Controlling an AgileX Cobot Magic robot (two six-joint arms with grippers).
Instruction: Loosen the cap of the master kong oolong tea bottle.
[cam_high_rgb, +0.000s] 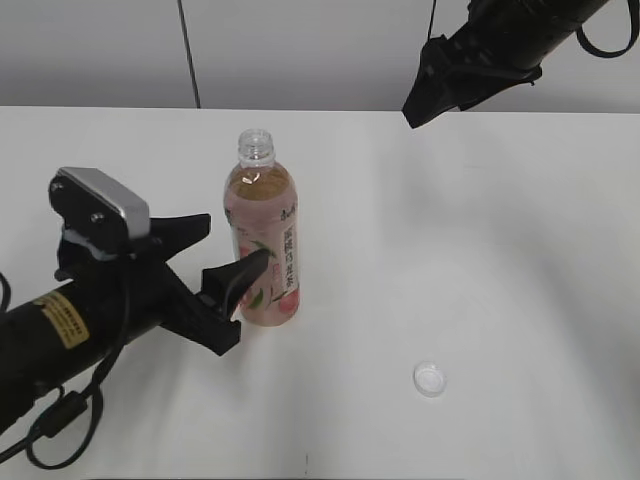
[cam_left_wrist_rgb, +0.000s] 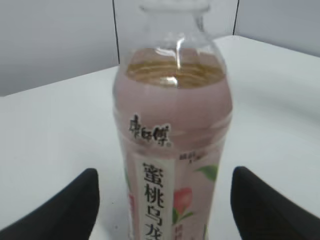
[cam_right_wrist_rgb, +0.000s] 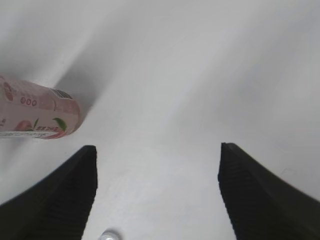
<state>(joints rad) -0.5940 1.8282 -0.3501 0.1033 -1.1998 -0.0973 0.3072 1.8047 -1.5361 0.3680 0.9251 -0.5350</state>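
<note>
Standing upright on the white table (cam_high_rgb: 520, 220), the master kong oolong tea bottle (cam_high_rgb: 263, 235) has an open, threaded neck with nothing on it. The cap (cam_high_rgb: 430, 378) lies by itself on the table, well apart from the bottle, off toward the near right of its base, with the hollow side apparently facing up. Judged from that, the cap is not merely loosened but fully off.

The left gripper (cam_high_rgb: 225, 262) is at mid-height beside the bottle, on its left, with its fingers spread wide. In the left wrist view the bottle (cam_left_wrist_rgb: 172, 135) fills the space between the two dark fingertips (cam_left_wrist_rgb: 75, 205), yet bare table shows on each side of the label, so the fingers point at the bottle without touching it. That placement reads as backing away from the middle of the body, where a squeeze would no longer keep the bottle from turning or tipping.

The right gripper (cam_high_rgb: 445, 85) hangs high above the table, up and to the right of the bottle's neck, also spread wide and carrying nothing. Its wrist view looks down past both fingertips (cam_right_wrist_rgb: 65, 195) at the bottle's base (cam_right_wrist_rgb: 37, 112) and a sliver of the cap (cam_right_wrist_rgb: 109, 235) at the bottom edge.
</note>
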